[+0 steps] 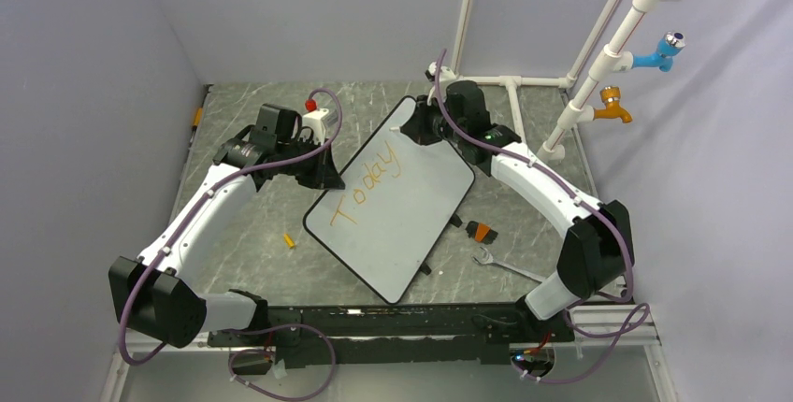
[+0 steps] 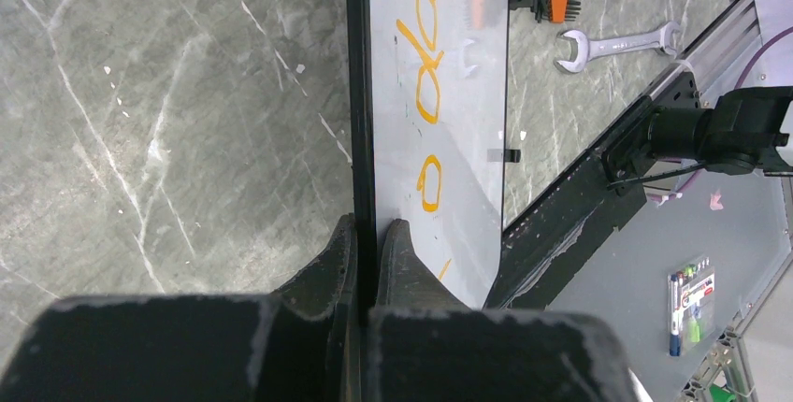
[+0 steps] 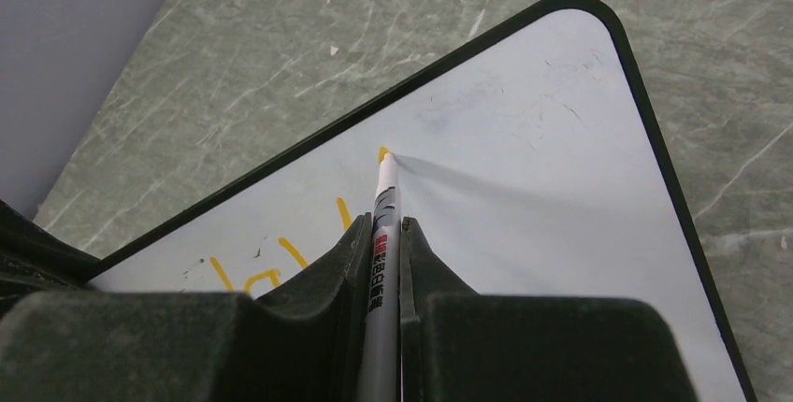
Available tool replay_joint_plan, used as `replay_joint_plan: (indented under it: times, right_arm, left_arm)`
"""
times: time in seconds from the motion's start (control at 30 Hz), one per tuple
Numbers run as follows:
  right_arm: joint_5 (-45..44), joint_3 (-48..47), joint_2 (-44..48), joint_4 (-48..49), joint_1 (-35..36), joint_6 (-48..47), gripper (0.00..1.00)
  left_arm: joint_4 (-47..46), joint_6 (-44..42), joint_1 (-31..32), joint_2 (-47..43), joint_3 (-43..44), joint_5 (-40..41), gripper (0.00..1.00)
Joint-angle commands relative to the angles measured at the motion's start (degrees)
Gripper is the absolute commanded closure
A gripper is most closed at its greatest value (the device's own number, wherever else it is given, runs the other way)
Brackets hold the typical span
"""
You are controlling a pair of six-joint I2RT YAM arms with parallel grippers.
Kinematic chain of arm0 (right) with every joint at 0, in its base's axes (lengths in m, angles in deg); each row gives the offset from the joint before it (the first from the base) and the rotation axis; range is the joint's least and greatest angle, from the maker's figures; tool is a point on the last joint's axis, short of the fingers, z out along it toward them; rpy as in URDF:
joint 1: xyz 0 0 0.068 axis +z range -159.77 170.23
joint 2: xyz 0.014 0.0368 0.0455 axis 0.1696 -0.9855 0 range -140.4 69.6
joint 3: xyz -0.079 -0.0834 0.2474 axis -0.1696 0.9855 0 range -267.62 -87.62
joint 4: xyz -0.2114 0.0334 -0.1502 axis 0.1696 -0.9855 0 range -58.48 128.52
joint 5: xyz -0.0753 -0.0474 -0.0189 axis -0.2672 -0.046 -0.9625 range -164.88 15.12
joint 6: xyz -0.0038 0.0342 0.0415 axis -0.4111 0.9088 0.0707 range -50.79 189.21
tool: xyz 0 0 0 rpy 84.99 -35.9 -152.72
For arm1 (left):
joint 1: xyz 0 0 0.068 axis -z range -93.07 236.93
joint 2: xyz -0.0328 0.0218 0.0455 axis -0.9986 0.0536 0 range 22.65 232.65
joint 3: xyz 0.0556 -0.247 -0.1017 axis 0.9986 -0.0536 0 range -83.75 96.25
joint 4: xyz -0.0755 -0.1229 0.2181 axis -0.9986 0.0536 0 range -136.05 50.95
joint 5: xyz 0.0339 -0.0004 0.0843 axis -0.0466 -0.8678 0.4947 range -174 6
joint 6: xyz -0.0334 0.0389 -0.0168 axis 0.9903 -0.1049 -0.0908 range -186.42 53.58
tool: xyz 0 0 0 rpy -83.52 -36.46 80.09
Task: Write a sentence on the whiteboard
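Note:
The whiteboard [image 1: 411, 206] is held tilted, its left edge up off the table, black rim, rounded corners. Orange letters reading "Today" [image 1: 372, 180] run along its left side; only that one word shows. My left gripper [image 1: 329, 176] is shut on the board's left rim [image 2: 360, 140], one finger on each face. My right gripper [image 1: 423, 127] is shut on a white marker [image 3: 382, 234] with an orange tip [image 3: 383, 152]. The tip rests on the board [image 3: 524, 196] near its far corner, past the last letter. The letters also show in the left wrist view [image 2: 427, 103].
An orange marker cap [image 1: 291, 241] lies on the table left of the board. An orange hex-key set [image 1: 482, 231] and a wrench [image 1: 505, 265] lie to its right. A white box is mounted on my left wrist. White pipes with taps [image 1: 612, 65] rise at back right.

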Motion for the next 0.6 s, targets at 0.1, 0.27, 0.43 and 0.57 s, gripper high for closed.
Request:
replay_joint_plan:
  times: [0.1,0.27,0.43,0.57]
  right_arm:
    - [3.2,1.4,3.0,-0.8,0.3,1.3,1.00]
    - [4.5,0.0,5.1,-0.6,0.4,2.0,1.00]
    - [2.4,-3.0,8.0,-1.1,0.3,1.9,1.00]
    - [-1.2,-2.7,12.7,-0.8,0.3,1.7,1.00]
  left_arm:
    - [-3.1,-6.2,0.3,-1.1,0.5,7.1,1.00]
    - [-3.1,-6.2,0.3,-1.2,0.5,7.3,1.00]
    - [-3.2,-6.1,0.3,-1.1,0.5,7.3,1.00]
    - [-3.1,-6.1,0.3,-1.2,0.4,7.5,1.00]
